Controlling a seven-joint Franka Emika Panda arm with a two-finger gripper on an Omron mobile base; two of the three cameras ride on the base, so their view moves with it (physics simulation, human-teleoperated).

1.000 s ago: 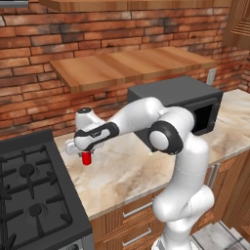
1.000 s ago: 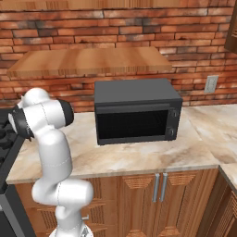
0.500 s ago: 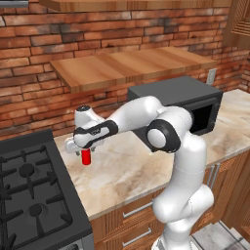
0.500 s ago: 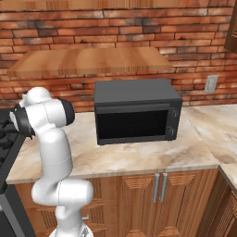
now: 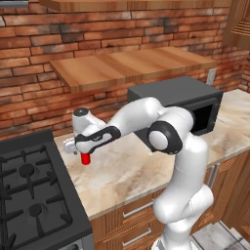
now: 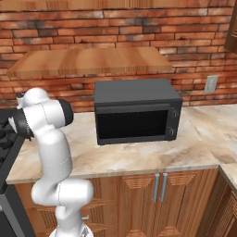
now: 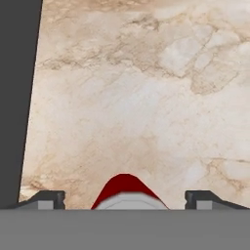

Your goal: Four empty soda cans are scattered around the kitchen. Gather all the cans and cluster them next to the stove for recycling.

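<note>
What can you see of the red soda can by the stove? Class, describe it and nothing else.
The soda can is a small red cylinder with a silver top. It looks like painted metal and stands upright directly under the end effector, on the marble counter just right of the stove. In the hand view the fingertips stand wide apart on either side of it, with gaps showing. Its base rests on the counter.

No text, label, brand, number or sign can be read anywhere: the red soda can (image 5: 86, 158), the microwave (image 6: 135, 111) front and the stove (image 5: 29, 205) carry nothing legible.
</note>
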